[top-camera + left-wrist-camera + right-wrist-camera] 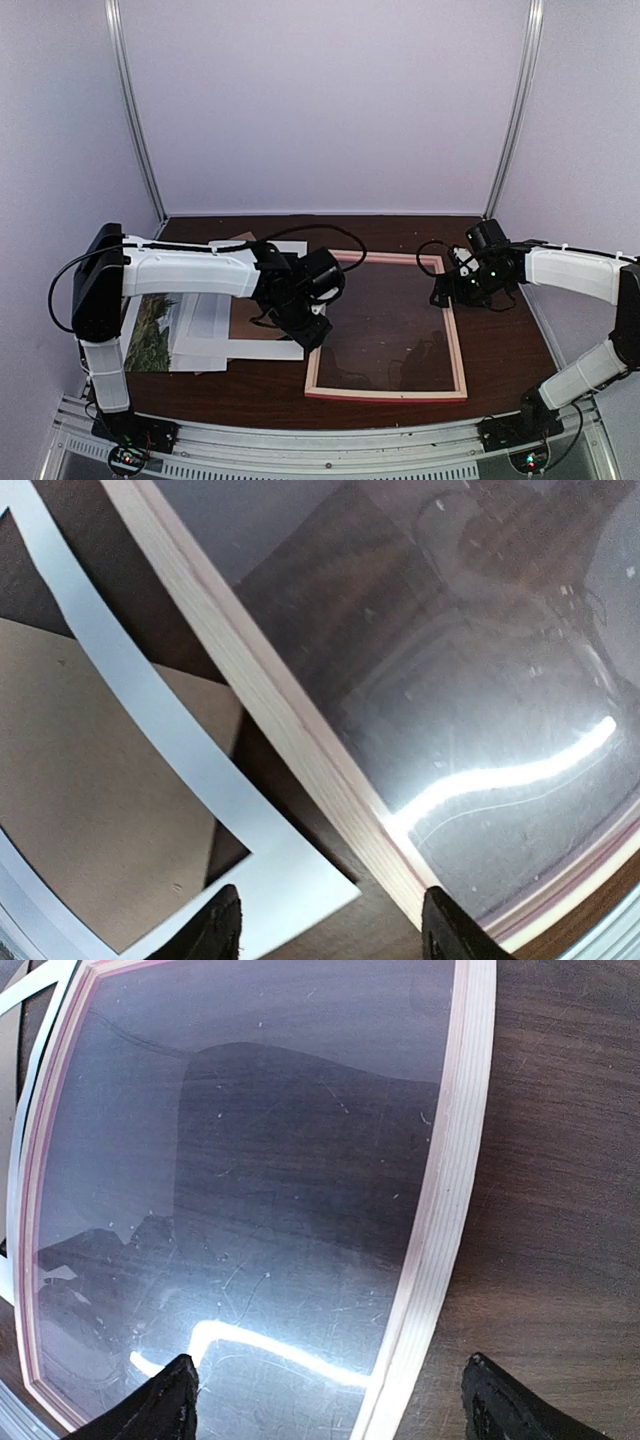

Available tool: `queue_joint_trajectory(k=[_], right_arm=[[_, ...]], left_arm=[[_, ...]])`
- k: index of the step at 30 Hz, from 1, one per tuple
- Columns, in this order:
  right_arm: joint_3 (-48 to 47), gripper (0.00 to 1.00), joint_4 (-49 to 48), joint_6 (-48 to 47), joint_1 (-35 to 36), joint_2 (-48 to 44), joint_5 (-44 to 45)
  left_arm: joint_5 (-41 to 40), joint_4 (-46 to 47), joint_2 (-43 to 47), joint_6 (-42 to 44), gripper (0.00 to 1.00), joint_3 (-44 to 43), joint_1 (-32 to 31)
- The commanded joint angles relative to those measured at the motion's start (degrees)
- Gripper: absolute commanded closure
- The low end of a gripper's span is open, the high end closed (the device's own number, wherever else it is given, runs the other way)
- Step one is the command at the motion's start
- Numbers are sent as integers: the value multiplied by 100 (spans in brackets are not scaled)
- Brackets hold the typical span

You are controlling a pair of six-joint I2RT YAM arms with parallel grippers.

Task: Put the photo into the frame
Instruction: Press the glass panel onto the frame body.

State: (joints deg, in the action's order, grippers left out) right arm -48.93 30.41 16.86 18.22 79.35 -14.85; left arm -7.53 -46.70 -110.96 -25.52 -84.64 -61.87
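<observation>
The frame [386, 393] lies flat at the table's middle with its pale wood back up and its glass in place. The photo [150, 332], green trees showing, lies at the far left, partly under white sheets and the left arm. My left gripper [312, 335] is open and empty over the frame's left rail [290, 710]; its fingertips [222, 928] straddle that rail and a corner of the white mat [150, 710]. My right gripper [442, 297] is open and empty over the frame's right rail [440, 1190], with one of its fingertips [172, 1400] above the glass [250, 1160].
The white mat [270, 350] lies over a brown backing board [250, 318], left of the frame; the board also shows in the left wrist view [80, 780]. A white sheet [200, 325] lies beside the photo. White walls close in on three sides.
</observation>
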Motion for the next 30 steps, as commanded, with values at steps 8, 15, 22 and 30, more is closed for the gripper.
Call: queue_joint_trajectory(k=[8, 15, 22, 30], right_arm=[[-143, 10, -241, 101, -36, -1, 240], [-127, 10, -328, 102, -40, 142, 214], [-54, 10, -378, 105, -38, 200, 219], [41, 10, -344, 94, -46, 136, 289]], left_arm=[[388, 415, -642, 458, 38, -1183, 1111], [308, 373, -1410, 673, 38, -1838, 1222], [-40, 198, -2035, 793, 38, -2381, 1223], [-348, 203, -2321, 830, 39, -2542, 1232]])
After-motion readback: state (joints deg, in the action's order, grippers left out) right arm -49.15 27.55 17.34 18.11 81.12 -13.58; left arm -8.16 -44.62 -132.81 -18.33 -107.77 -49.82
